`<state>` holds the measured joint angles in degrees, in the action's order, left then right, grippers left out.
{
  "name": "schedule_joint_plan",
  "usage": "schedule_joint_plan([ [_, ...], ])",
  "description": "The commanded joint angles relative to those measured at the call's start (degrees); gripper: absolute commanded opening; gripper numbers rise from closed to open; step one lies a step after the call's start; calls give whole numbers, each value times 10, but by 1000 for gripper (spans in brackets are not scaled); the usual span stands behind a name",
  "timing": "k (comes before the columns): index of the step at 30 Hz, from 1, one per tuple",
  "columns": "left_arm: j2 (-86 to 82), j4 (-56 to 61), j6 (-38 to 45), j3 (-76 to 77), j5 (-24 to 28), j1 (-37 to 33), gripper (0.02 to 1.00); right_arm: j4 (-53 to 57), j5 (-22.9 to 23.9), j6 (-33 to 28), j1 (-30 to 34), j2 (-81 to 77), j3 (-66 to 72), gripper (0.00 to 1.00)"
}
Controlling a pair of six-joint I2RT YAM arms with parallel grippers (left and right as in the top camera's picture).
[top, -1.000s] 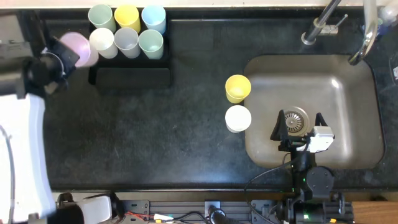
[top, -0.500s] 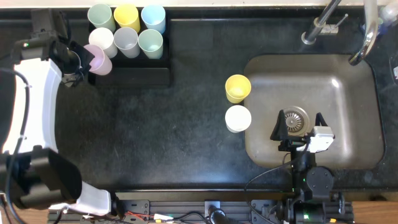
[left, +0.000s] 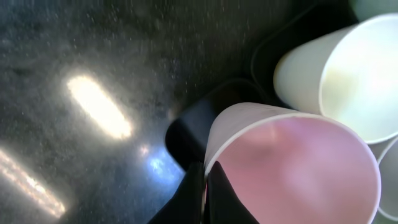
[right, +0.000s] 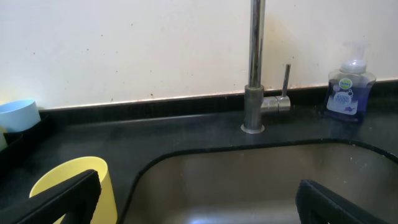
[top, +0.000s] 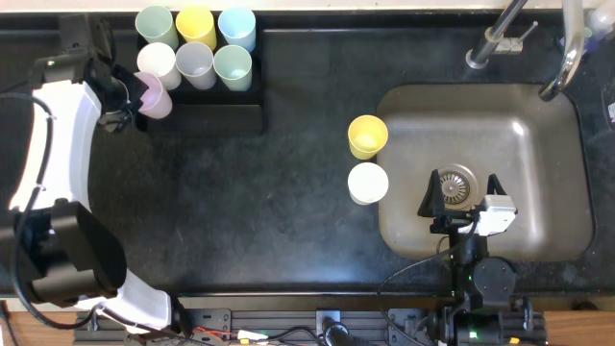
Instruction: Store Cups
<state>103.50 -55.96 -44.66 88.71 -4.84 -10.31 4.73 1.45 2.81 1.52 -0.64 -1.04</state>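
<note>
Fingers [left: 190, 200] clamp cup [left: 292, 168], blk counter [top: 269, 211]

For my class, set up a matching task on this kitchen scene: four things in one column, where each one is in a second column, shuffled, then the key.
Things
1. pink cup
2. loose yellow cup
3. loose white cup
4. soap bottle

Places
A. on the counter beside the sink, farther from the wall than its neighbour
B. at the wall, near the tap
C. in the left gripper, at the left end of the cup rack
D. on the counter beside the sink, closer to the wall than its neighbour

Pairs: 1-C, 2-D, 3-A, 4-B
</note>
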Motion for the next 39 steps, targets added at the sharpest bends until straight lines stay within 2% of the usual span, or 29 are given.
schedule_joint_plan([
  [1, 24, 5, -5, 4, -12, -5, 36, -3, -4, 2, 3, 4, 8, 996],
  [20, 33, 51, -4, -59, -2, -5, 53, -3, -4, 2, 3, 4, 8, 996],
  [21, 33, 51, -4, -59, -4, -5, 246, -3, -4, 2, 3, 4, 8, 996],
  [23, 33, 51, -4, -59, -3, -5, 998, -3, -4, 2, 3, 4, 8, 996],
  [31, -22, 33, -3, -57, 14, -3, 998, -3, -4, 2, 3, 4, 8, 998],
  [34, -69, 25, 39, -57, 37, 14, 998, -3, -4, 2, 3, 4, 8, 998],
  [36, -99, 25, 76, -54, 56, 43, 998, -3, -4, 2, 3, 4, 8, 998],
  [39, -128, 28, 132, -43, 60, 129, 998, -3, -4, 2, 3, 4, 8, 996],
])
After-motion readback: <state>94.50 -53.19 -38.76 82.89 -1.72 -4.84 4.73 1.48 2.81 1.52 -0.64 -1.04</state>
